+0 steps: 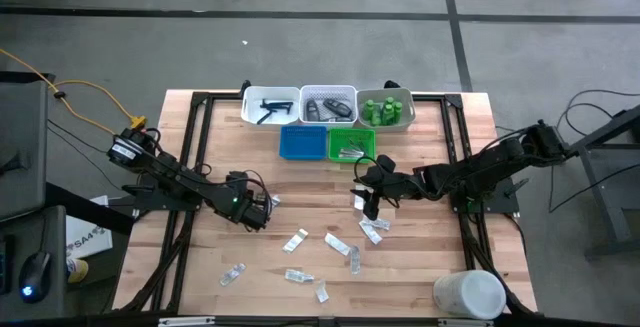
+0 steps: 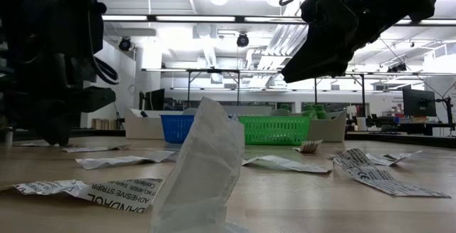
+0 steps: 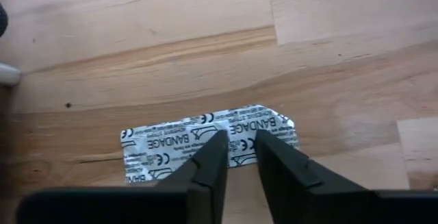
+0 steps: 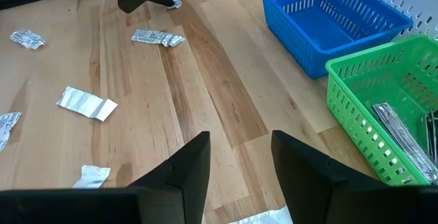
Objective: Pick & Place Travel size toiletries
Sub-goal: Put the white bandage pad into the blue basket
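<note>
Sorting partway done: green bottles, dark pieces and sticks sitting in far trays; about ten packets remaining on the counter. Left gripper closing narrowly over a bandage packet; right gripper hovering open, empty, near the green tray.

Past the right claw, toward the table's far edge, a green basket stands touching a blue basket on its left. Behind those sit three white trays in a row: one to the left, a perforated one in the middle, one to the right. A large white cylindrical container lies near the front right corner of the wooden table, well in front of that claw. A yellow cable trails over the floor beyond the left claw.
</note>
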